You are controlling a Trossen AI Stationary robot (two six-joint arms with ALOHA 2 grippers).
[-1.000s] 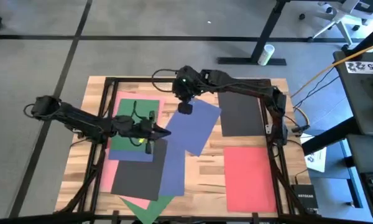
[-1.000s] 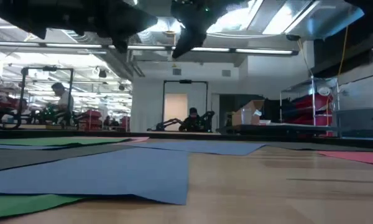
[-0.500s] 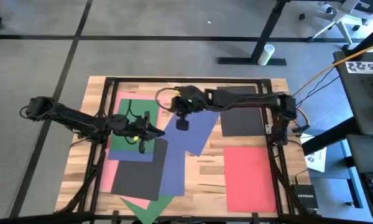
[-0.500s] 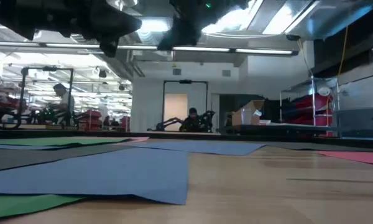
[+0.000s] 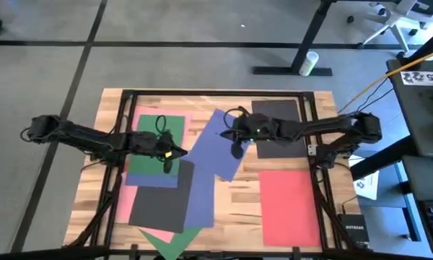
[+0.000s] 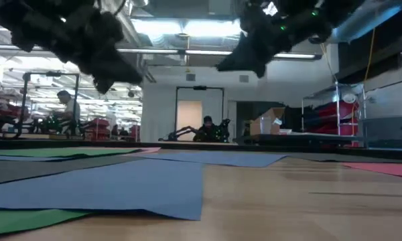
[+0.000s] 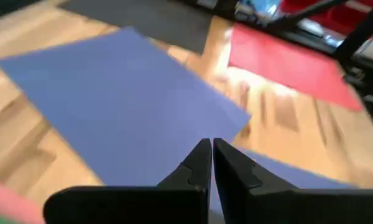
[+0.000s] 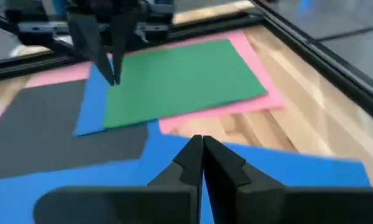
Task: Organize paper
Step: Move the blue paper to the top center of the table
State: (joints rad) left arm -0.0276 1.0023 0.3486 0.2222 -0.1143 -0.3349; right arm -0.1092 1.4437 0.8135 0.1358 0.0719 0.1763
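Two robot arms hang above a wooden table (image 5: 238, 198) strewn with coloured paper, mid-way through tidying it. The left gripper (image 5: 167, 160), fingers pressed together and holding nothing, hovers over the near edge of a green sheet (image 5: 151, 137) that lies on a pink sheet (image 5: 130, 195) at the table's left side. The right gripper (image 5: 236, 148), its fingers also pressed together and empty, is over a tilted blue sheet (image 5: 220, 148) near the table's middle. A second blue sheet (image 5: 200, 198) and a black sheet (image 5: 161, 195) overlap below it, with another green sheet (image 5: 169, 240) poking out at the front edge. A separate black sheet (image 5: 281, 133) and a red sheet (image 5: 289, 206) lie apart on the right, already fairly square to the table.

The job looks barely begun: the left-hand pile is askew and fanned. To shift the tilted blue sheet cleanly, a closed fingertip would probably do best pressed flat near a corner and dragged slowly, so the paper slides rather than buckles. Lifting would call for opening the fingers first and catching a free edge, away from the sheets beneath.
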